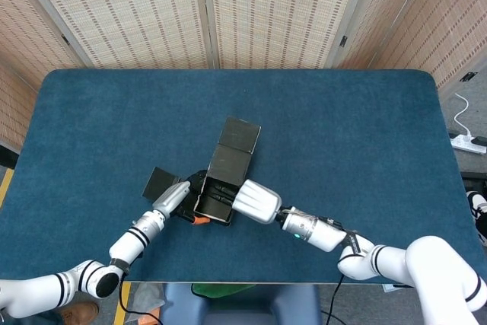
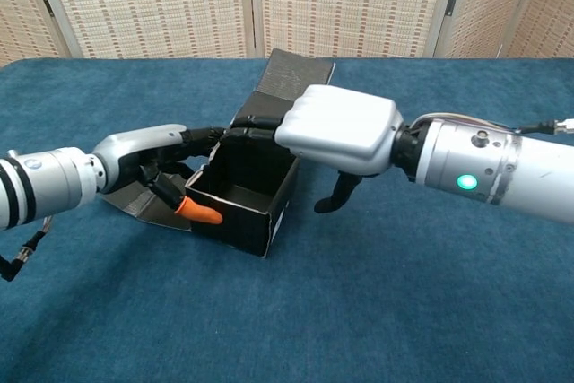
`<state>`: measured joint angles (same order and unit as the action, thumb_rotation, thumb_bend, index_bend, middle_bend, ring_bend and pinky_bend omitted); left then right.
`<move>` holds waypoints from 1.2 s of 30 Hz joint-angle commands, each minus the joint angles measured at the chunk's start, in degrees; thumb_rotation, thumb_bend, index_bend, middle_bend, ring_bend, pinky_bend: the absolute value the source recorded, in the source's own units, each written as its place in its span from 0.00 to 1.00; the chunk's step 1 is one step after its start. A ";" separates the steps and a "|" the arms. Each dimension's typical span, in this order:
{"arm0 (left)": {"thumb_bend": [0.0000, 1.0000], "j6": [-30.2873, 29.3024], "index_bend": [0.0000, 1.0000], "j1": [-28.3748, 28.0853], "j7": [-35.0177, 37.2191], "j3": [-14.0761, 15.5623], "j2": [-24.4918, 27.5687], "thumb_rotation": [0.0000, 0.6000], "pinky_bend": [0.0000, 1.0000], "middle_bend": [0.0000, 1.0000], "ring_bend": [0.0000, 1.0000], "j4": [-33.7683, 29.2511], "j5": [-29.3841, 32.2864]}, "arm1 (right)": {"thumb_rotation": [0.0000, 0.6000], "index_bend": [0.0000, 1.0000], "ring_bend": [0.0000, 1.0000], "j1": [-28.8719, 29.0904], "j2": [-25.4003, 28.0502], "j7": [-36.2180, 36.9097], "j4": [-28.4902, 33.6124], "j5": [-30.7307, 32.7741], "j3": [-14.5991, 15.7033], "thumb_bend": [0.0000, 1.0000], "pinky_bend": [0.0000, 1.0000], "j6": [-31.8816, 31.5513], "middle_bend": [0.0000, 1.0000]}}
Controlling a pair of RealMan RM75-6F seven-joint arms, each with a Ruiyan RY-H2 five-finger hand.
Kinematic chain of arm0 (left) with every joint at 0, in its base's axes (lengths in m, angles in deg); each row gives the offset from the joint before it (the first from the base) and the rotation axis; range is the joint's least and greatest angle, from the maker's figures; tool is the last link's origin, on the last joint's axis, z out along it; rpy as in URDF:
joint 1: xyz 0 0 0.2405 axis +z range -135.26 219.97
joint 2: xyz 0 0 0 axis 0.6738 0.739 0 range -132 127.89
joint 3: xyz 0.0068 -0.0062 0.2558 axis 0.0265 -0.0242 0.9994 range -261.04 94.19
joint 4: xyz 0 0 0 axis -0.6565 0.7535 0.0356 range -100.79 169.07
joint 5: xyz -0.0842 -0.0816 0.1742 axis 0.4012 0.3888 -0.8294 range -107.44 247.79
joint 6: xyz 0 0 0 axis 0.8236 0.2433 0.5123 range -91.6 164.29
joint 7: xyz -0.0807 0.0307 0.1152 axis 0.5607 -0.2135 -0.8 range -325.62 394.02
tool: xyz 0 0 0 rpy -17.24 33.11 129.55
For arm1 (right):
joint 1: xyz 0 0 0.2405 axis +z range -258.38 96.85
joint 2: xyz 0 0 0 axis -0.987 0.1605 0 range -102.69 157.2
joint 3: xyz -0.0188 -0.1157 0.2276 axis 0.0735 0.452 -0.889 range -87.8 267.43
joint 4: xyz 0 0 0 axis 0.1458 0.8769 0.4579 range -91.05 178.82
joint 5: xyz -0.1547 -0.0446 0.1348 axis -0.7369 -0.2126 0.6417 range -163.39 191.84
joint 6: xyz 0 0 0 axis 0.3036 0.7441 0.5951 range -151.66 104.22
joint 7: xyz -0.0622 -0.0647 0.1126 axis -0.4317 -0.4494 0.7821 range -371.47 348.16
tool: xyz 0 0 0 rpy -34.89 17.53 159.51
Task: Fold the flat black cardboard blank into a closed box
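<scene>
Chest view, left to right. Left hand (image 2: 148,161) lies low at the near-left wall of the black cardboard box (image 2: 240,205), dark fingers (image 2: 199,136) reaching along the box's left rim, orange-tipped thumb (image 2: 199,213) pressed against the outside of the front wall; no wall is pinched between thumb and fingers. A loose side flap (image 2: 134,201) lies flat on the worktop (image 2: 287,311) under this hand. Box stands open-topped, left of centre on the blue worktop, interior dark and bare. Small white label (image 2: 278,225) on the box's near-right corner; print too small to read. Tall lid flap (image 2: 294,75) rises tilted behind the box. Right hand (image 2: 341,132) sits over the box's back-right rim, fingers laid along the top edge of the back wall, thumb (image 2: 336,196) hanging free outside the right wall; whether it actually grips the wall, cannot tell. Green light (image 2: 465,183) glows on the right forearm.

Head view shows what chest view cannot: lid flap in two panels stretching away from the box (image 1: 215,197) toward the far side of the worktop, side flap (image 1: 158,183) spread to the left, power strip (image 1: 469,143) with white cable on the floor at far right. Label not visible here. Left hand (image 1: 173,198) and right hand (image 1: 257,202) flank the box.
</scene>
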<state>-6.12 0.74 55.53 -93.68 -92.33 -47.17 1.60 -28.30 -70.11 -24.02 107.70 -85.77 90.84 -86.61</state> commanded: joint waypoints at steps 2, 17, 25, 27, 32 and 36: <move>0.19 -2.00 0.06 0.79 -1.38 -0.21 1.33 1.00 0.22 0.04 0.00 -1.90 -0.09 | 1.00 0.00 0.71 -4.01 3.20 0.92 5.83 4.12 -0.72 0.04 1.00 -1.91 0.07; 0.19 -11.06 0.03 5.84 -0.77 -1.19 8.08 1.00 0.16 0.00 0.00 -9.78 -2.42 | 1.00 0.00 0.70 -16.74 10.87 13.10 29.17 28.45 -2.10 0.04 1.00 3.84 0.11; 0.19 -12.75 0.00 7.21 0.30 -1.04 9.99 1.00 0.14 0.00 0.00 -12.26 -3.46 | 1.00 0.00 0.66 -14.01 3.75 14.16 28.50 42.58 -8.27 0.00 1.00 11.73 0.00; 0.19 -12.93 0.00 7.45 0.76 -0.97 10.36 1.00 0.14 0.00 0.00 -12.81 -3.72 | 1.00 0.00 0.66 -12.80 0.85 12.29 26.85 45.73 -10.10 0.00 1.00 11.67 0.00; 0.19 -13.18 0.00 7.87 1.84 -0.88 11.10 1.00 0.13 0.00 0.00 -13.38 -4.26 | 1.00 0.00 0.66 -9.44 -3.41 7.12 24.66 51.99 -13.01 0.00 1.00 12.60 0.00; 0.19 -12.88 0.00 7.99 2.71 -0.82 11.58 1.00 0.13 0.00 0.00 -13.31 -4.39 | 1.00 0.00 0.66 -6.87 -5.23 3.69 23.73 56.06 -15.24 0.00 1.00 12.76 0.00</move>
<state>-19.03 8.71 58.23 -94.51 -80.79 -60.49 -2.77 -36.53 -74.18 -18.83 132.25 -31.27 76.89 -74.17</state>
